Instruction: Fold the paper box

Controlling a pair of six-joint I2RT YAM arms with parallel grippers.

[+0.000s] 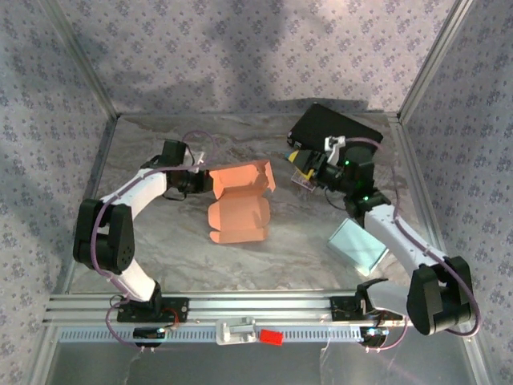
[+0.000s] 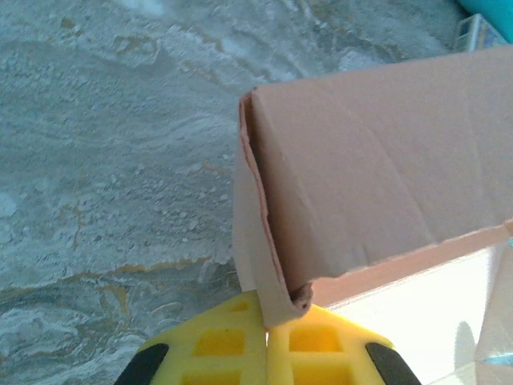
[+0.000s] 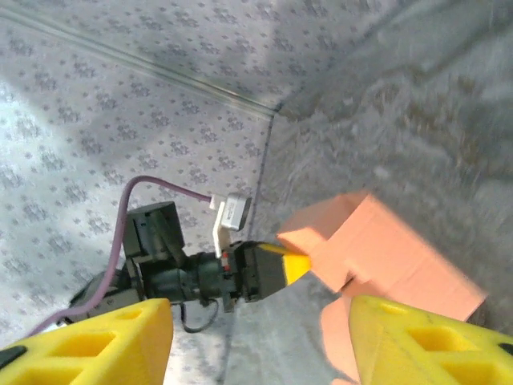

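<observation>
The orange paper box lies in the middle of the marbled tabletop. The left hand is clenched on its left edge, and the right hand gapes empty, well apart.

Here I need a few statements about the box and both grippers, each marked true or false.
1. The left gripper is shut on an edge of the paper box. True.
2. The right gripper holds the box. False: it is open, apart from the box.
3. A black object lies at the far right of the table. True.
4. The pale teal pad rests on the box. False: it lies on the table, beside the right arm.
</observation>
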